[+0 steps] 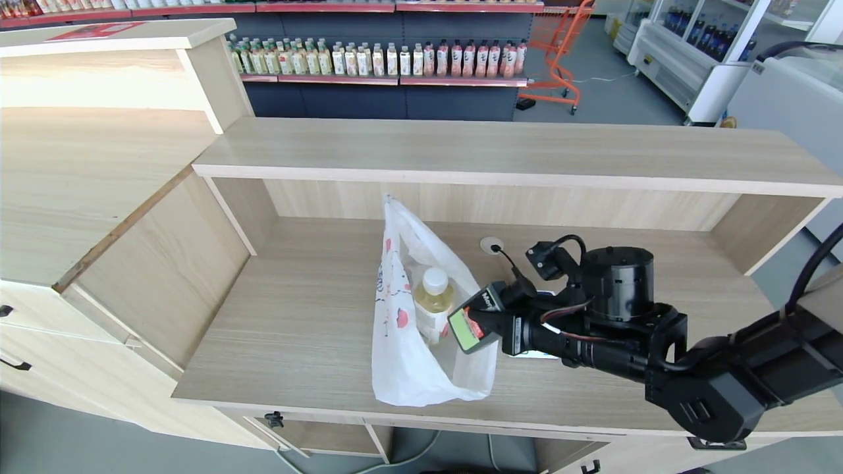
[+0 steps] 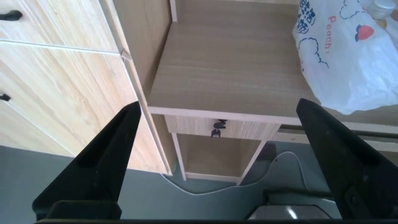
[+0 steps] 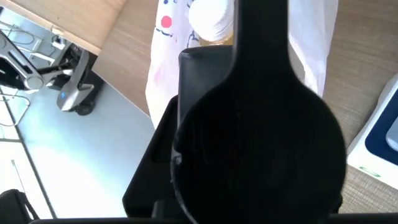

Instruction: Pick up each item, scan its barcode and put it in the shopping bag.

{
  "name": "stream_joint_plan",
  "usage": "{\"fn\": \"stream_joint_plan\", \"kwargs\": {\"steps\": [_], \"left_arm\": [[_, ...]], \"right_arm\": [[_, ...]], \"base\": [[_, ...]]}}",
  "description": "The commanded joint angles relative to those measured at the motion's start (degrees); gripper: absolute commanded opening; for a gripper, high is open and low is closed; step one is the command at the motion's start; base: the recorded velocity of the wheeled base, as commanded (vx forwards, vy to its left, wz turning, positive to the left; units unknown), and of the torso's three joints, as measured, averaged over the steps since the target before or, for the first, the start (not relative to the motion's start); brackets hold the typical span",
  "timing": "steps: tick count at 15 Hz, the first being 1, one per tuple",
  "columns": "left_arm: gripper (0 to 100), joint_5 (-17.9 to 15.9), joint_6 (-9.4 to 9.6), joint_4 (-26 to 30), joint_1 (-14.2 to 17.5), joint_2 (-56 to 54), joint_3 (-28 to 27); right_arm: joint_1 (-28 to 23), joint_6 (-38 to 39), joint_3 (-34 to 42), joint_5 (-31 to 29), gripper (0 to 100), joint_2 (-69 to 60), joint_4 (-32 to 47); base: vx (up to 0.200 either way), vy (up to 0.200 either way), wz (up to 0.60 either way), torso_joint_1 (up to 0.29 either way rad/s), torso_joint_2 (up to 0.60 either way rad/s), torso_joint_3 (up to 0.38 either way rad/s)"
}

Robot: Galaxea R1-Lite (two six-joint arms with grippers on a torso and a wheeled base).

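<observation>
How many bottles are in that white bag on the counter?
1: a white-capped bottle of yellow drink stands in the bag, next to the scanner. More may be hidden lower down.

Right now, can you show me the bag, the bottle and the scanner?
shopping bag (image 1: 403, 372): head view, on its lower white front.
bottle (image 1: 435, 280): head view, on its white cap.
scanner (image 1: 466, 329): head view, on its green front face.
</observation>
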Motion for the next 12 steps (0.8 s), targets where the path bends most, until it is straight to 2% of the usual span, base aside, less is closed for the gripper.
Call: {"fn": "stream_joint_plan", "kwargs": {"steps": [1, 5, 12], "left_arm": [[100, 0.0, -0.02, 0.0, 0.0, 0.0, 0.0], [100, 0.0, -0.02, 0.0, 0.0, 0.0, 0.0], [100, 0.0, -0.02, 0.0, 0.0, 0.0, 0.0]], "right_arm": [[-0.1, -0.3, 0.5, 0.1, 0, 4.2, -0.3], [0.0, -3.1, -0.2, 0.1, 0, 8.2, -0.3], [0.2, -5.6, -12.7, 0.0, 0, 17.9, -0.1]], "base": [[0.0, 0.0, 0.0, 0.0, 0.0, 0.0], [0.0, 0.0, 0.0, 0.0, 0.0, 0.0], [0.0, 0.0, 0.0, 0.0, 0.0, 0.0]]}}
